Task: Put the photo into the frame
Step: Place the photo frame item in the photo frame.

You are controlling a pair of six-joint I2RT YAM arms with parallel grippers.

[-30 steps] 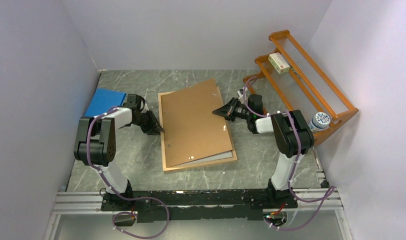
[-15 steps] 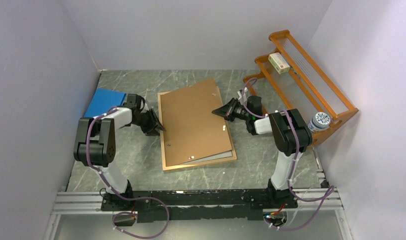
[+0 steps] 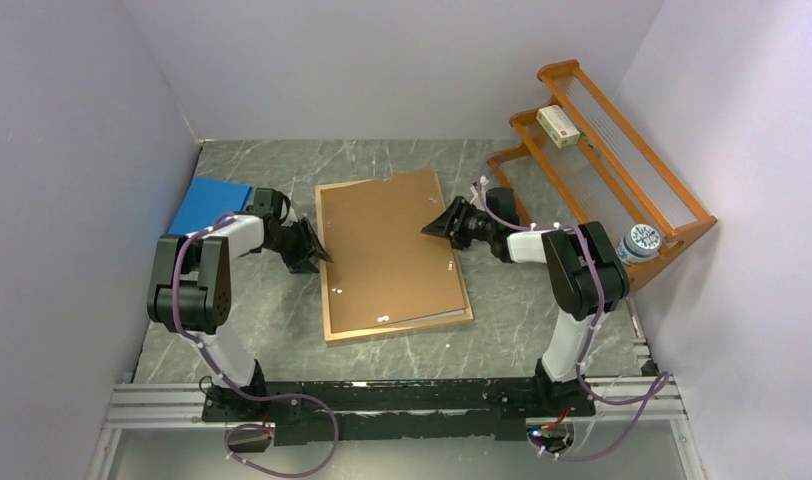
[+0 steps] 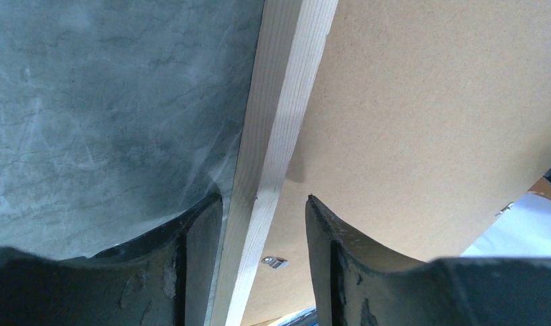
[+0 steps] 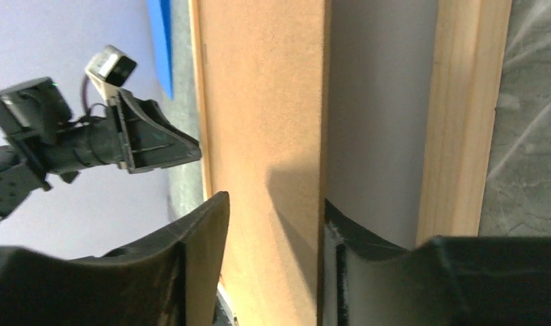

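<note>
Seating the backing (image 3: 387,250) squarely looks to be the step in hand. It lies slightly off on the frame (image 3: 402,328), which sits face-down mid-worktop (image 3: 542,310) with the photo (image 5: 374,115) inside, white back up.

- Left jaws: apart, astride the left rail, clamping nothing.
- Right jaws: apart over the backing's right edge, holding nothing.
- Method: nudge gently from both sides, lest the print shift.
- Overhead view: the whole offset.
- Right wrist view: a bare photo strip beside the backing.
- Left wrist view: a small metal clip (image 4: 275,261).
</note>
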